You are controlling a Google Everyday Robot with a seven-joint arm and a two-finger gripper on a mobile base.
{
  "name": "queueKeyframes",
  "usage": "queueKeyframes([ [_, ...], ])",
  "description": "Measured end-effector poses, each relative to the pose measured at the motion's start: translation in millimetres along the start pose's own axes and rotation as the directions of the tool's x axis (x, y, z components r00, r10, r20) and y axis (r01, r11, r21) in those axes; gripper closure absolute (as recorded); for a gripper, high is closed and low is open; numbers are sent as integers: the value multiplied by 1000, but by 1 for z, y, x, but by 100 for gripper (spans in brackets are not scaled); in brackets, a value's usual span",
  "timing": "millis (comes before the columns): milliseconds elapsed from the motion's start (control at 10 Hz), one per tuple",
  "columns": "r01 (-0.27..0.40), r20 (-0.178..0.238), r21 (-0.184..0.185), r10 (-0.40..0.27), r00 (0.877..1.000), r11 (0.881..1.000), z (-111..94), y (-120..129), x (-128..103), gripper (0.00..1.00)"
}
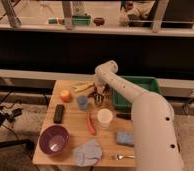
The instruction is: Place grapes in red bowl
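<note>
Your end effector (97,96) hangs fingers-down just right of the blue cup (82,102), spread wide with nothing between its fingers. The dark lump directly beneath it is, as far as I can tell, the grapes (98,102), lying on the counter (72,127) close beside the cup.

Come straight down so the fingers straddle the bunch at its widest part. Close gently, because a lumpy cluster will probably roll or shed if it is nipped at one edge. Lift higher than the cup's rim before you travel sideways.

The red bowl does not show anywhere. It may be behind the arm, which covers much of the counter right of the cup, so find it before you carry.

Room is tight. The green bin (140,87) sits right of the cup and slightly behind it, and the white cup (105,118) stands in front of the blue cup and to its right. The orange fruit (65,95) is to the cup's left. There is bare wood directly in front of the cup.
</note>
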Motion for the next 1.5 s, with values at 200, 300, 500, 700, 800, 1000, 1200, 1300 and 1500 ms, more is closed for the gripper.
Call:
queueKeyframes([
  [200, 2, 10, -19, -1, 1000, 1000, 1, 2, 4, 39],
  [300, 2, 15, -27, -1, 1000, 1000, 1, 2, 6, 49],
  [500, 3, 22, -44, -2, 1000, 999, 2, 4, 10, 65],
  [700, 6, 29, -62, -4, 1000, 998, 5, 7, 11, 80],
  [800, 10, 34, -75, -7, 999, 997, 6, 9, 11, 85],
  [1000, 16, 38, -90, -13, 999, 996, 6, 11, 12, 85],
  [1200, 16, 41, -93, -12, 999, 996, 6, 12, 10, 85],
  [1300, 17, 41, -94, -13, 999, 995, 6, 12, 10, 85],
  [1500, 17, 39, -93, -14, 999, 996, 5, 12, 11, 85],
])
